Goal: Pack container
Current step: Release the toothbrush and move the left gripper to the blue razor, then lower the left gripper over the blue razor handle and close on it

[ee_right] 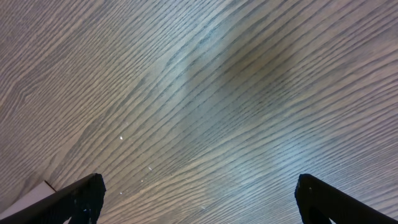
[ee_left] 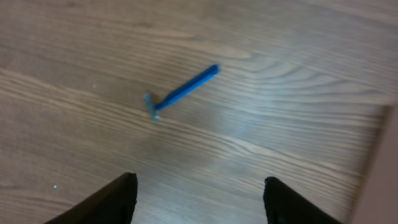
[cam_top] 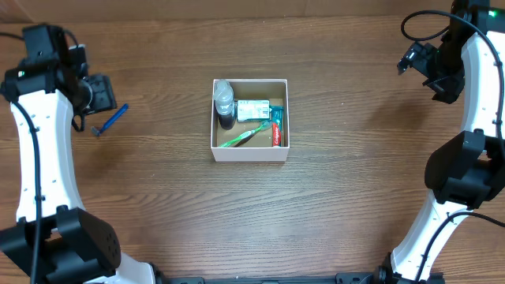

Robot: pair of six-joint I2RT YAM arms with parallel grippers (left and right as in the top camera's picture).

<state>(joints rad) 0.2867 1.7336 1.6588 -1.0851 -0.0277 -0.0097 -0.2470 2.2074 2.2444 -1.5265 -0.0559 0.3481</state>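
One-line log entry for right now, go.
left gripper: open, empty, near razor | right gripper: open, empty | razor: on table, outside box | box: holds toothbrush, toothpaste, bottle

The brown, wood-grain counter carries two things directly on its surface. Near the middle sits a square, shallow, white-walled cardboard container, flat on the wood with its sides roughly parallel to the counter's edges. Well apart from it, toward the left side, a slim blue plastic razor lies flat and slanted, its greyish head at the lower left end and its handle running up to the right. In the right wrist view the counter shows streaked grain with a pale sheen of reflected light.
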